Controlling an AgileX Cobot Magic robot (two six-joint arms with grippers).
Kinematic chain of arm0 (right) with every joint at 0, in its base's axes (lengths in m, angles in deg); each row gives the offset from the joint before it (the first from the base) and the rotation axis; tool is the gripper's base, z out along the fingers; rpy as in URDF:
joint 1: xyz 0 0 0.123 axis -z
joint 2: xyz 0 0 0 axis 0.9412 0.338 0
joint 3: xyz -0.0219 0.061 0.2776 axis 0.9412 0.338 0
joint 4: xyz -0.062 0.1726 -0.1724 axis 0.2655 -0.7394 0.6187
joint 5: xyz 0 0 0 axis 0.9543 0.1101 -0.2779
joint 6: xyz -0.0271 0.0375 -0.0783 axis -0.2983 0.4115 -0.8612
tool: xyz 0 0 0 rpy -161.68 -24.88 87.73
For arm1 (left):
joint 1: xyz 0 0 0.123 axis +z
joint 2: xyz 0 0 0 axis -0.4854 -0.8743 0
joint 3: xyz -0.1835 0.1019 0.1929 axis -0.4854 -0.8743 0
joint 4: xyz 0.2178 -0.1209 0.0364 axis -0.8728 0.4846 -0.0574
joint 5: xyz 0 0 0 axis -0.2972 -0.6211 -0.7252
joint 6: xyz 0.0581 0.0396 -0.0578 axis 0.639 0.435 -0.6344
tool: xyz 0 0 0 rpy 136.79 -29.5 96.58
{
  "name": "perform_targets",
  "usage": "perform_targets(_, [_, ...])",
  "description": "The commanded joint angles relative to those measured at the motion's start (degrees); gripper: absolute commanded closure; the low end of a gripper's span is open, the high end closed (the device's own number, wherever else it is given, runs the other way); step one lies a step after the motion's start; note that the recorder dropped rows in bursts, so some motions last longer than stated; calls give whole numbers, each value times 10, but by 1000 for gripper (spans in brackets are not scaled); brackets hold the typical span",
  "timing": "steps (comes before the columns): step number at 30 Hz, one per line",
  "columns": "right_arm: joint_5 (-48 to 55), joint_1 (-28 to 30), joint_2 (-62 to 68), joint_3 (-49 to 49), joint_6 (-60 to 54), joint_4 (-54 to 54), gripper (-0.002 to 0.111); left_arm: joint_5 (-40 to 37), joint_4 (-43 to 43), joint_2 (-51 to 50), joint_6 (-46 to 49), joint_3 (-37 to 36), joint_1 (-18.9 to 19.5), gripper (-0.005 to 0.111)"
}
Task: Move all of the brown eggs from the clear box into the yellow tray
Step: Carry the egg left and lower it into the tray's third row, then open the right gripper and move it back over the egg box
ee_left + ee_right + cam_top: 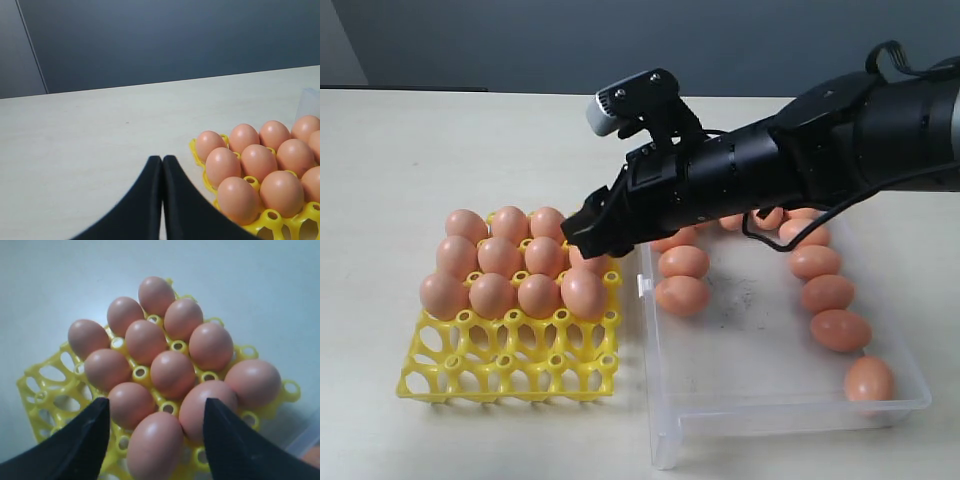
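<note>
The yellow tray [510, 365] sits left of the clear box [790, 418] and holds several brown eggs [500, 257] in its back rows. More brown eggs [828, 293] lie along the box's back and right wall. My right gripper [588, 232] reaches across and hovers over the tray's edge nearest the box. In the right wrist view the gripper [155, 402] is open. One egg [154, 447] rests in a cup of the tray [50, 382] between the fingers, touching neither. My left gripper [162, 159] is shut and empty, above bare table beside the tray [272, 216].
The tray's front rows of cups [520, 350] hold nothing. A small latch tab [643, 287] sticks out of the box wall facing the tray. The right arm [840, 130] spans the box's back half. A corner of the box [310, 100] shows in the left wrist view.
</note>
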Motion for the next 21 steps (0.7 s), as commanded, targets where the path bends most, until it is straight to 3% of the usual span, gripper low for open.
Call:
perform_targets(1, [14,1,-4,-2,141,145,54,-1,-1,3,-1,1,-6,106])
perform_targets(10, [65,1,37,-2,186,175,56,-1,-1,3,-1,1,-6,106])
perform_targets(21, [50,-1,78,-2,186,152,65,-1,-1,3,-1,1,-6,106])
